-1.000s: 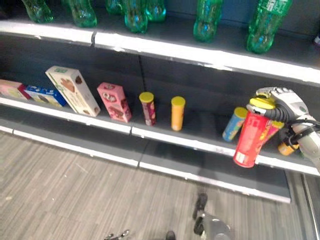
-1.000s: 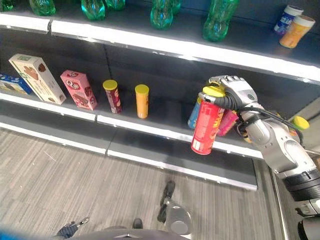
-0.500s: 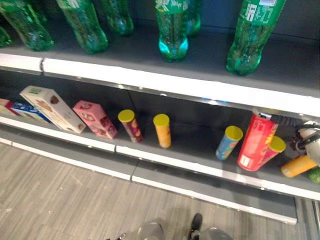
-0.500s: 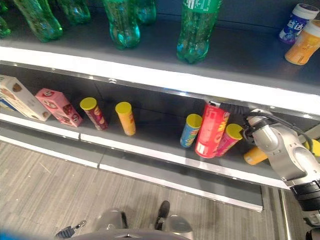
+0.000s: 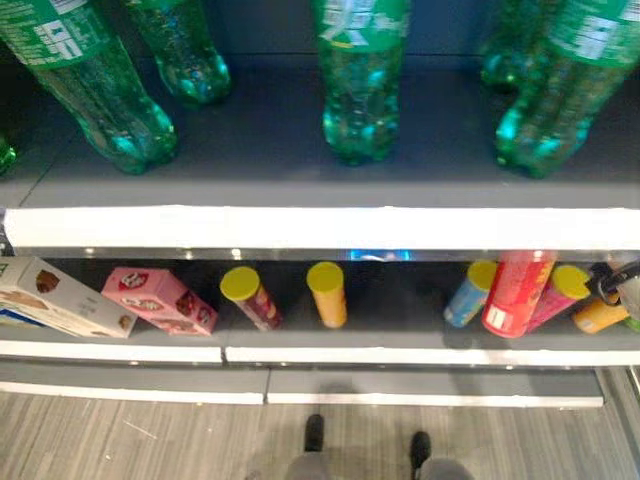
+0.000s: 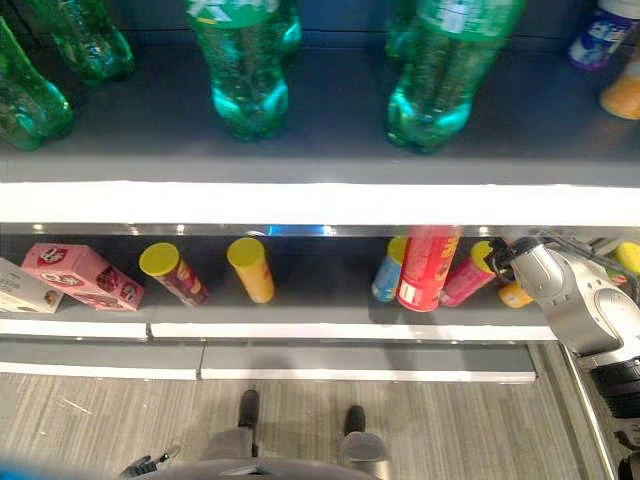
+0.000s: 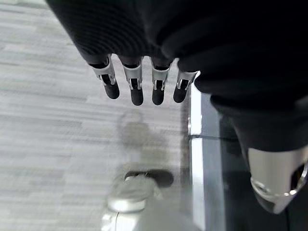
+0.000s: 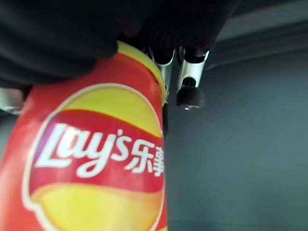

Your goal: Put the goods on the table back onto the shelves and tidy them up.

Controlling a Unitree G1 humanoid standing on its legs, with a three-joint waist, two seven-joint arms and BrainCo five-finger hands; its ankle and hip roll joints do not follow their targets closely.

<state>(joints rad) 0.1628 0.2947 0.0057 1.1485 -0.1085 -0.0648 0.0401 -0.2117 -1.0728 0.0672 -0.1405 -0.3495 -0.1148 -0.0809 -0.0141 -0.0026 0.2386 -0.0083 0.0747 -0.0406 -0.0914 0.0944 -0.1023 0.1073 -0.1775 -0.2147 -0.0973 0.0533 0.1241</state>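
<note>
A red chip can (image 5: 513, 296) with a yellow lid is held slightly tilted over the lower shelf (image 5: 400, 354), between a blue can (image 5: 466, 295) and a pink can (image 5: 555, 295). My right hand (image 8: 189, 82) is shut on the top of this red can (image 8: 96, 168), fingers curled round it just under the lid. In the eye views the upper shelf's white edge (image 6: 320, 203) hides the can's top and most of that hand. My left hand (image 7: 134, 86) hangs idle over the grey floor, fingers straight and holding nothing.
Also on the lower shelf are a white box (image 5: 60, 298), a pink box (image 5: 160, 300), a dark red can (image 5: 250, 297), an orange-yellow can (image 5: 328, 293) and an orange can (image 5: 598, 316) at far right. Green bottles (image 5: 360, 90) stand on the upper shelf.
The camera has moved closer and higher. My right hand has carried the red can from in front of the shelf in over the lower shelf, between the blue and pink cans.
</note>
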